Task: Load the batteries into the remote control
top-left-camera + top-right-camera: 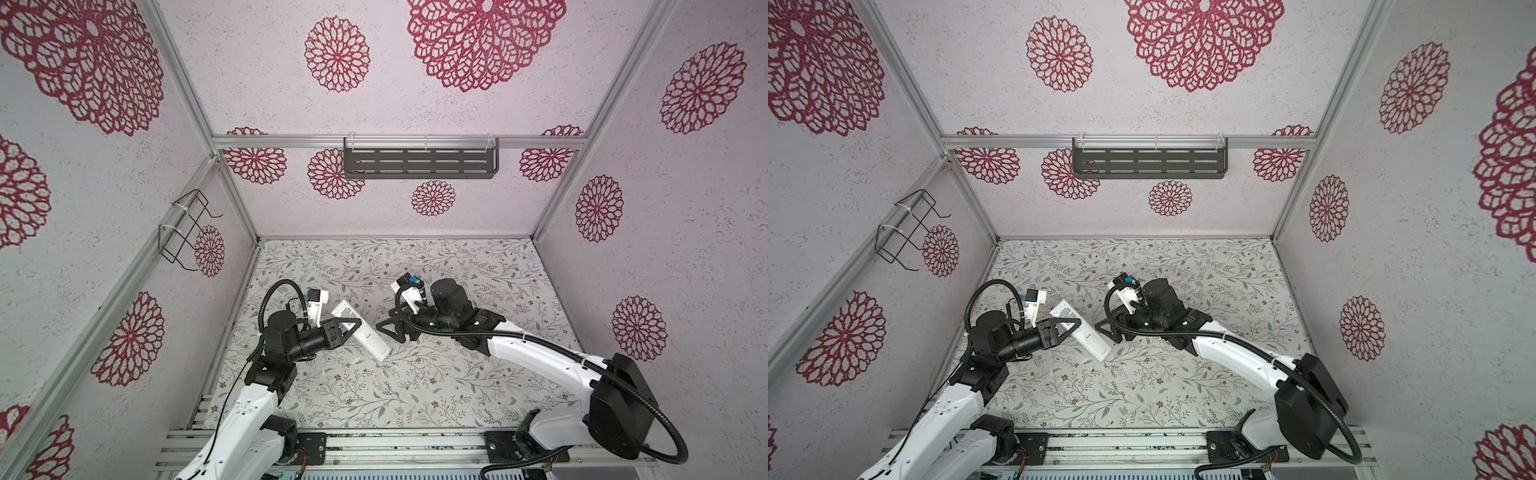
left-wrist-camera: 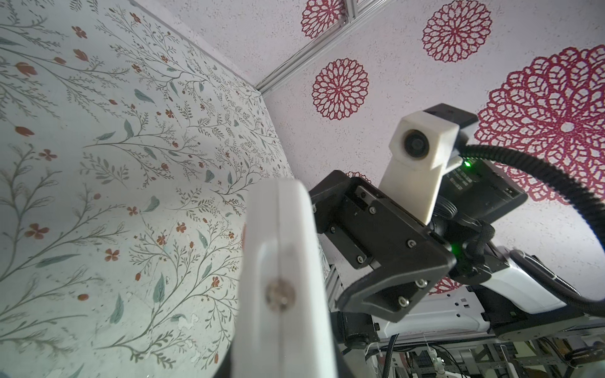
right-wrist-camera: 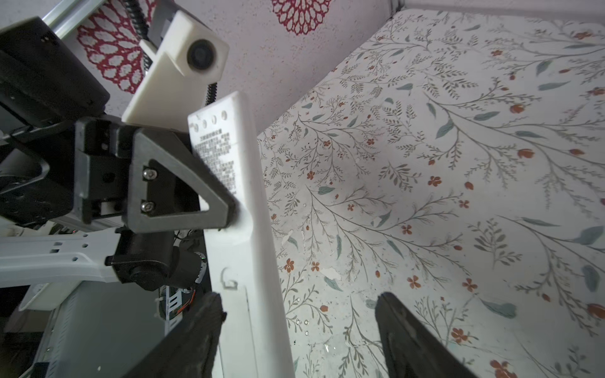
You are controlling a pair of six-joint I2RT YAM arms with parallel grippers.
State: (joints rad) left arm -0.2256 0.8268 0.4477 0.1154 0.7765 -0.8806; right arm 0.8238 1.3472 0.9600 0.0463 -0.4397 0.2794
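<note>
Pale walls (image 1: 415,104) stamped with red flower medallions close round a tabletop (image 1: 478,395) printed with thin branches, grey leaves and small rust flowers. On the back wall hangs a dark slotted shelf (image 1: 419,163), and on the side wall by my left arm a black wire rack (image 1: 185,228).

My left fingers (image 1: 347,325) are clamped tight on the remote (image 1: 370,343), gripping it across its thickness a little above its middle. In both top views the remote (image 1: 1090,343) lies slanted, with one end toward the back wall and the other toward my base. Its back faces up: in the right wrist view I can read a printed label (image 3: 217,160) near the far end of the remote (image 3: 242,203), partly covered by the grey triangular finger of my left fingers (image 3: 176,189). Further along the back there is a small hook-shaped mark above a straight seam. In the left wrist view the remote (image 2: 278,255) fills the foreground end-on, blurred, with a small round metal spot in its end face. Its near end is well clear of the tabletop.

My right fingers (image 1: 390,330) stand wide and hold nothing. They sit just beside the remote, facing my left fingers. In the right wrist view one of my right fingers (image 3: 203,324) overlaps the remote's edge near the seam, while the other is out over bare tabletop.
</note>
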